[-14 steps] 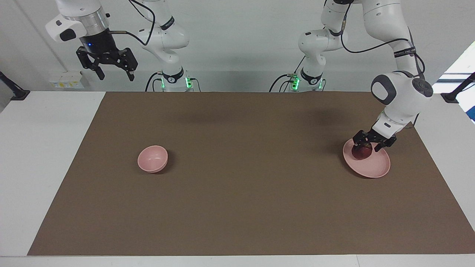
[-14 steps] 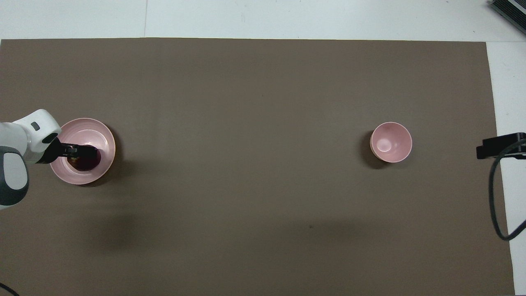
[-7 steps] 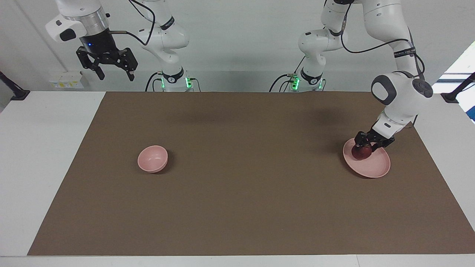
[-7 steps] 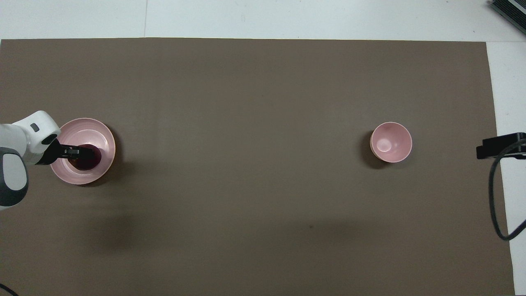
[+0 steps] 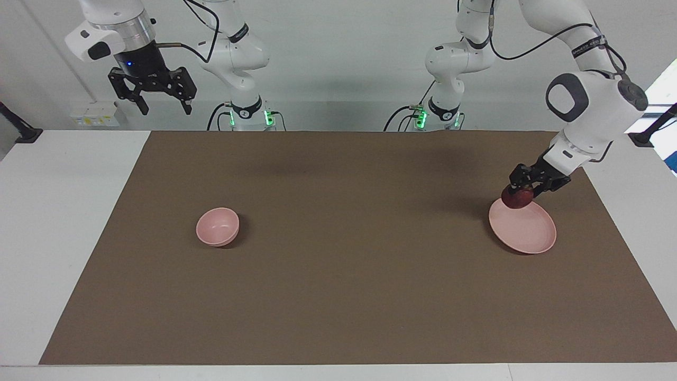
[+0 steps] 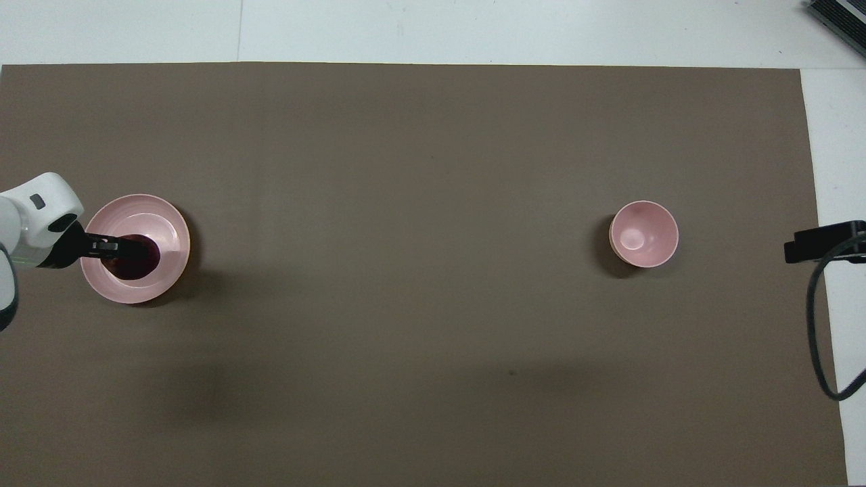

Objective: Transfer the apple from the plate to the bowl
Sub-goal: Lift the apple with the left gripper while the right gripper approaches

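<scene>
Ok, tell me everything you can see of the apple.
The small round dark red apple looks smooth, slightly glossy and whole. The left end effector is shut on its top and holds it above the middle of the flat pale pink plate, at the left arm's end of the table. It seems clear of the plate.

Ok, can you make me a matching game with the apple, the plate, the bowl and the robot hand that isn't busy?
Things:
1. apple
2. plate
3. bowl
4. right gripper

Places or states:
A. empty, toward the right arm's end of the table
B. open, waiting high up in the air
C. gripped by the left gripper, lifted over the plate
D. flat on the mat, nothing resting on it

Pairs: 1-C, 2-D, 3-A, 4-B
</scene>
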You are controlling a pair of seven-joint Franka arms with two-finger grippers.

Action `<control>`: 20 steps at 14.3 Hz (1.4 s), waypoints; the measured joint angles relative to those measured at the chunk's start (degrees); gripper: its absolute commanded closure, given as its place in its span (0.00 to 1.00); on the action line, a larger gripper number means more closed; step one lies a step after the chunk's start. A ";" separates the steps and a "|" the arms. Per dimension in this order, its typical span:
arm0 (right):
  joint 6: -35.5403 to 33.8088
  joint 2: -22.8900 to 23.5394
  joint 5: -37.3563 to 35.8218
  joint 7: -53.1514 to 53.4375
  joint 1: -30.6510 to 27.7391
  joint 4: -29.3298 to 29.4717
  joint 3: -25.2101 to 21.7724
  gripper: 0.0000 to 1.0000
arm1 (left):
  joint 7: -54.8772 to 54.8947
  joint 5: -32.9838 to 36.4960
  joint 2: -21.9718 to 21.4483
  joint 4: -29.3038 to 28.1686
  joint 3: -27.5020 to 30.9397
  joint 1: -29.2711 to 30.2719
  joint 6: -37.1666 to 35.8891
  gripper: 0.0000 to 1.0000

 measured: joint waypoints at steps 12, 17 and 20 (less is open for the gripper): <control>1.16 0.01 17.66 18.77 0.52 -5.44 0.03 0.00 | -18.20 -32.73 -3.24 4.83 -8.68 -6.38 -6.34 1.00; 14.37 1.77 27.01 43.57 7.92 -11.47 0.50 0.00 | -21.38 -43.75 -5.55 4.92 -14.30 -6.52 -3.29 1.00; 17.46 3.31 33.67 54.12 9.11 -11.73 0.58 0.00 | -24.38 -47.41 -6.21 4.91 -18.60 -6.55 4.34 1.00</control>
